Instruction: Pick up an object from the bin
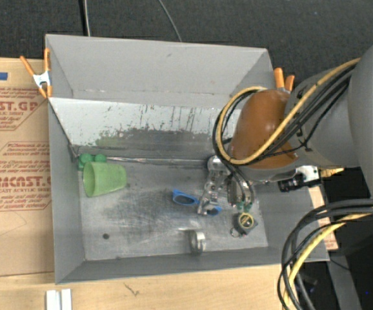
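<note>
My gripper (211, 192) hangs low over the bin floor, right of the middle. Its lower end stands at the right end of a small blue thing (184, 198), flat and loop-shaped, which stretches out to the left of it. Whether the gripper touches the blue thing I cannot tell. A small round dark-and-gold thing (244, 222) lies just right of and below the gripper. A short silver metal ring (197, 241) rests near the bin's front wall, below the gripper.
A pale green plastic cup (102, 178) lies on its side at the left wall, with a darker green piece (87, 159) behind it. The arm with its orange cover and looped cables overhangs the bin's right side.
</note>
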Controlling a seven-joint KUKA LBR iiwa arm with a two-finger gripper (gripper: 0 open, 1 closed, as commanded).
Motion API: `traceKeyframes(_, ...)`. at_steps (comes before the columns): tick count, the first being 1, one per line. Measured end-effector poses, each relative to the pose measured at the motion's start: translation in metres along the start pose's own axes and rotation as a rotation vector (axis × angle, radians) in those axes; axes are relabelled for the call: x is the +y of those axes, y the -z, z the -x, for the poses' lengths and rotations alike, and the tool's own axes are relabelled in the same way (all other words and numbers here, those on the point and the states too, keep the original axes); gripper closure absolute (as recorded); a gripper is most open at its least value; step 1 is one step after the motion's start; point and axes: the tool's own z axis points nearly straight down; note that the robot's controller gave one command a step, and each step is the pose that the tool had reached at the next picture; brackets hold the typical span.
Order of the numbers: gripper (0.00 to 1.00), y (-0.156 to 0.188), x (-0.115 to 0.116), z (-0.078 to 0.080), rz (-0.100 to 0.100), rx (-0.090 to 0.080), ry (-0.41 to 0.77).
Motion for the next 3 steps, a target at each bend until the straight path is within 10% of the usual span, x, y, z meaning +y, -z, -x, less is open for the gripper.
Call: traceKeyframes(3,1.0,0.069,0.002,0.002,0.0,0.0,0.001)
